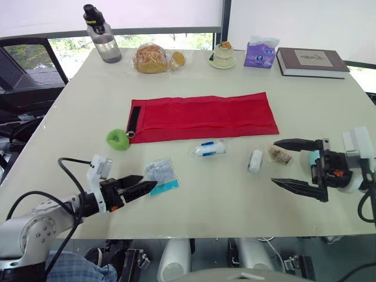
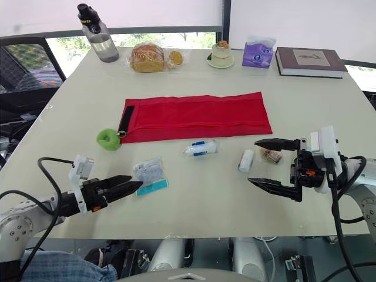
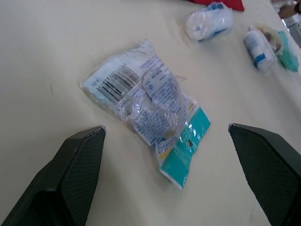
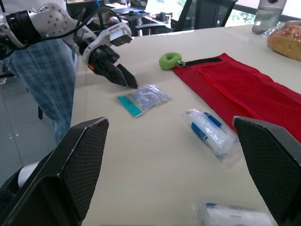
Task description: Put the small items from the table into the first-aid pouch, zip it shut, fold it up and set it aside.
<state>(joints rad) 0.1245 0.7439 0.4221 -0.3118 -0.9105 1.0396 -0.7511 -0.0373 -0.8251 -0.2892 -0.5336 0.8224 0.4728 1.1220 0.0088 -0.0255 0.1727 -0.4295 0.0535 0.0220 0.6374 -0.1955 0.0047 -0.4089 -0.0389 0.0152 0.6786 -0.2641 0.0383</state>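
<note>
Lower left in the head view, the left end effector [image 1: 147, 182] gapes wide at the packet [image 1: 160, 175]; the right end effector [image 1: 275, 162], lower right, gapes too; the red pouch [image 1: 202, 116] lies centre. Left wrist view: the thin packet lies flat on the desk [image 3: 47, 47], so fingers [image 3: 70, 174] may skid off.

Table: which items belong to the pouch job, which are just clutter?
Job: red first-aid pouch with green ring at its strap end, teal-edged plastic packet, blue-marked wrapped roll, small white roll, small brown packet.
Lying about: water bottle, bagged bread, small dessert, purple tissue pack, book.
</note>
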